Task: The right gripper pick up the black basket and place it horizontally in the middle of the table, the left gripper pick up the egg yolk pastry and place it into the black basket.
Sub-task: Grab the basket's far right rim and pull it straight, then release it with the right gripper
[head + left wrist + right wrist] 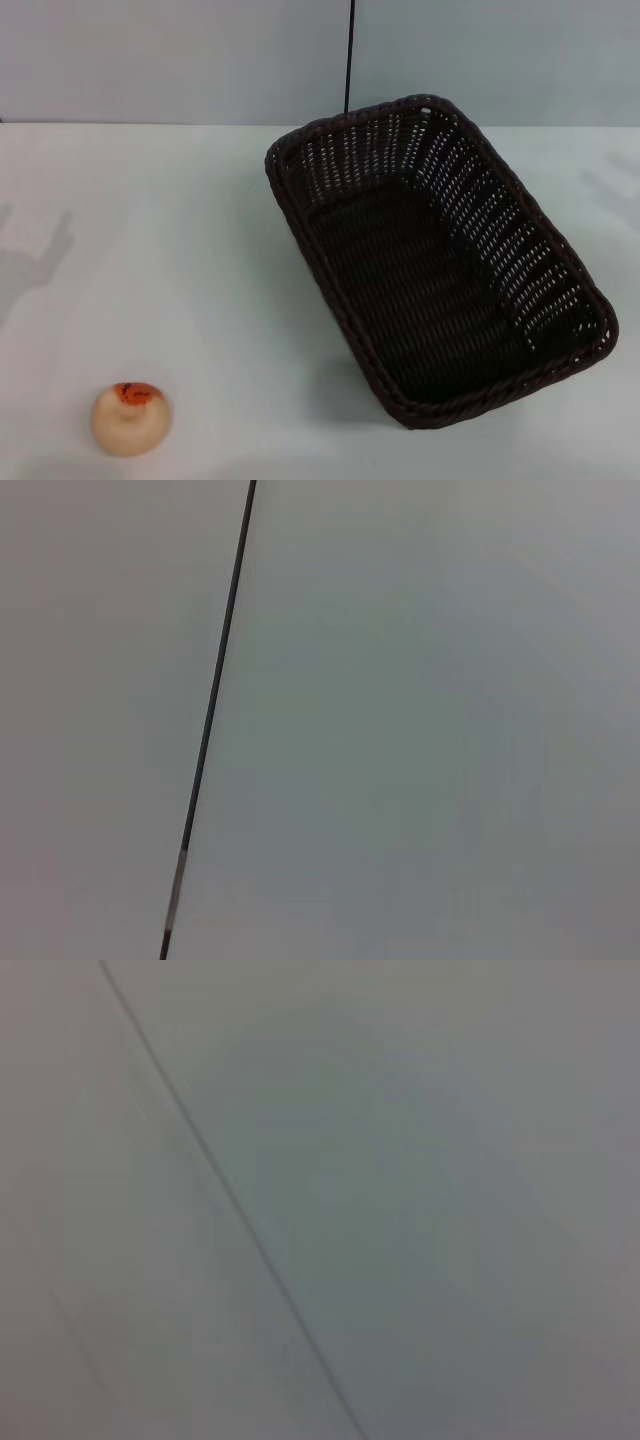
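Note:
The black basket is a large dark woven basket that lies on the white table right of centre. It is turned at a slant, one short end toward the back wall and the other toward the front right. It is empty. The egg yolk pastry is a small cream ball with an orange-red spot on top, near the table's front left. Neither gripper shows in any view. Both wrist views show only a plain grey wall with a thin dark seam.
The white table is bare between the pastry and the basket. A grey wall with a vertical dark seam stands behind the table. A faint shadow lies on the table at the far left.

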Robot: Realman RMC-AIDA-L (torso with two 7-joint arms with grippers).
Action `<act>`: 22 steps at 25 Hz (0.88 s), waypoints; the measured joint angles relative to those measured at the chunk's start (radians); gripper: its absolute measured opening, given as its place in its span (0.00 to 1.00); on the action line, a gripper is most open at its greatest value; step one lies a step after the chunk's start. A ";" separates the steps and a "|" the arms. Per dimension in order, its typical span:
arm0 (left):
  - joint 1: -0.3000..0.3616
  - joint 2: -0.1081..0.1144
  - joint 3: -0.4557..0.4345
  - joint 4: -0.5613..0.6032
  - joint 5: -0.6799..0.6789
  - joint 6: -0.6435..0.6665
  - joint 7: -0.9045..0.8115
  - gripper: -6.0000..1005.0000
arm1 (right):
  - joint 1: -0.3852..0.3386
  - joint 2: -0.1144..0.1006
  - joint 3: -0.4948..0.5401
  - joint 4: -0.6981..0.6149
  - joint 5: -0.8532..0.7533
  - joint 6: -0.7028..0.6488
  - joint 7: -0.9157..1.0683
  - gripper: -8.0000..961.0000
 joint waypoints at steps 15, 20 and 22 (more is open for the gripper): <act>0.001 -0.003 -0.022 -0.006 -0.010 -0.037 0.000 0.81 | 0.144 0.063 0.095 -0.552 -0.592 -0.045 0.657 0.76; 0.000 -0.002 -0.043 -0.004 -0.011 -0.051 0.000 0.81 | 0.315 0.037 0.085 -0.577 -0.924 -0.133 0.889 0.76; -0.003 -0.002 -0.050 -0.004 -0.011 -0.055 0.000 0.81 | 0.347 0.036 0.082 -0.571 -0.993 -0.143 0.925 0.76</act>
